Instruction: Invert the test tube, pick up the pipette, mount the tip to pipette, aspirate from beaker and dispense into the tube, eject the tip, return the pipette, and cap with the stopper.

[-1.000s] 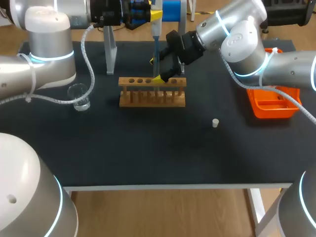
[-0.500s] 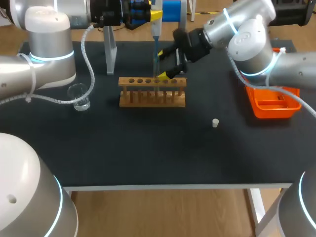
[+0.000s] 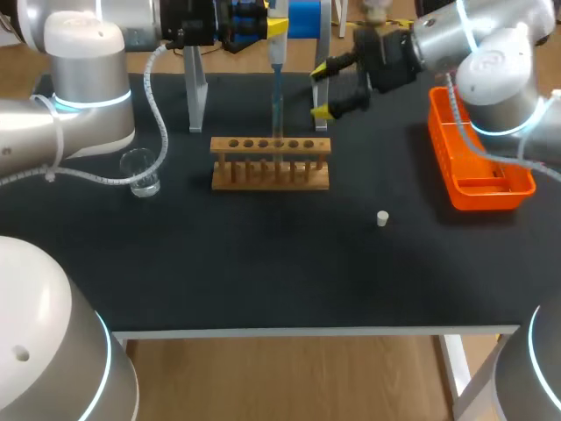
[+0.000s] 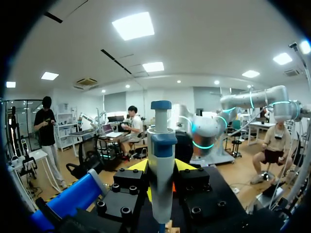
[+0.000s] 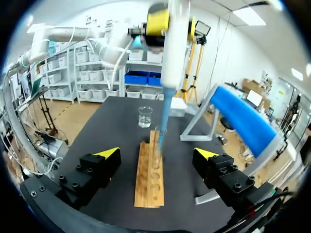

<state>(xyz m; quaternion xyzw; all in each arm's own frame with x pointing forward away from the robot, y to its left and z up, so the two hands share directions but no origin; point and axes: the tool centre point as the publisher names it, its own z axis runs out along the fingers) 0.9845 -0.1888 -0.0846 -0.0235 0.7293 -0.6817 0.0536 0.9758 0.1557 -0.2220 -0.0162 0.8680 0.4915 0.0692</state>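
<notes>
My left gripper (image 3: 275,28) is shut on the white and blue pipette (image 3: 277,54) (image 4: 161,165) and holds it upright over the wooden rack (image 3: 270,163). The pipette's thin tip (image 3: 278,118) points down at a hole near the rack's middle, where a clear test tube (image 5: 156,140) stands. My right gripper (image 3: 322,92) (image 5: 158,153) is open and empty, behind and to the right of the rack, facing it. The glass beaker (image 3: 140,172) (image 5: 145,116) stands left of the rack. The small white stopper (image 3: 382,218) lies on the mat, right of the rack and nearer the front.
An orange tray (image 3: 478,186) sits at the table's right side, under my right arm. The pipette stand, with a blue bar (image 3: 307,17) (image 5: 242,121) and grey legs (image 3: 196,96), stands behind the rack. Bare black mat lies in front of the rack.
My right gripper, open throughout, has drawn back from the rack, up and to the right. The left arm and the pipette have not moved.
</notes>
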